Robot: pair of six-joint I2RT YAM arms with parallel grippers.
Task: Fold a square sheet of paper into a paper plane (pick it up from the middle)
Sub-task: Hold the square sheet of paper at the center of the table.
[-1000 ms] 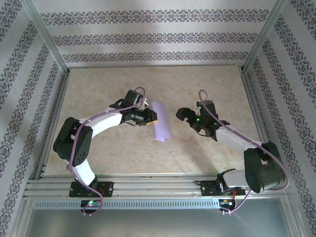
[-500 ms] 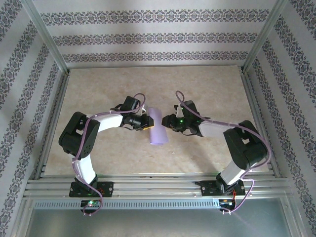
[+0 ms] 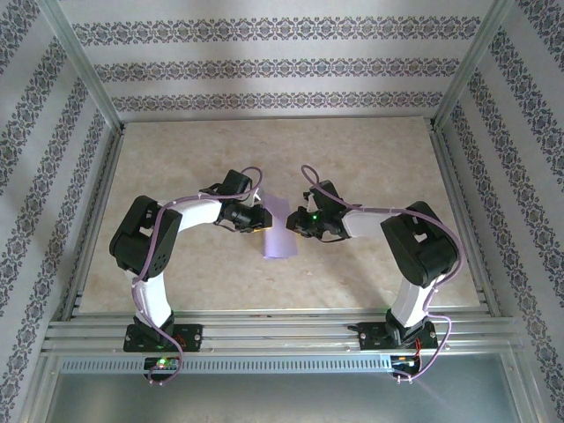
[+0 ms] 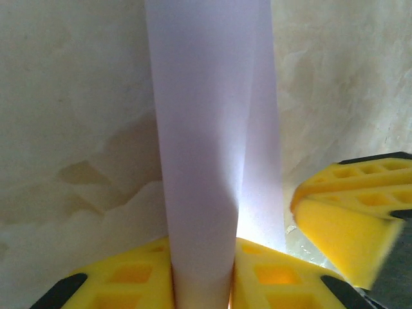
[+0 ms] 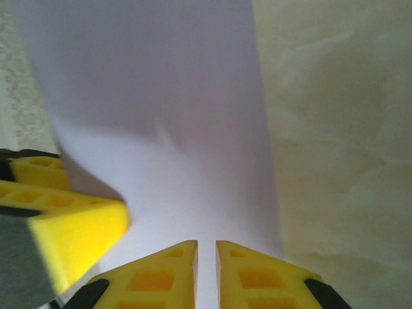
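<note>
Spanning the middle of the beige marbled table point(image 3: 370, 159) in the overhead view, the thin pale lavender square sheet of paper point(image 3: 279, 231), bent lengthwise, sits between both arms. Left wrist view: the left gripper point(image 4: 203, 273) is clamped on its curled end. Right wrist view: the right gripper point(image 5: 206, 257) has nipped the opposite edge. Uneven pulling or twisting could likely tear it, slip it free, or set a crooked crease

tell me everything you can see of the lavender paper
The paper is pale lavender, plain and matte, thin enough to glow where light comes through. It is doubled lengthwise into a narrow strip with a soft rounded bend rather than a sharp crease. It sits between the arms over the middle of the table, seemingly raised off it. The left hand pinches one side, the right hand the opposite side.
</note>
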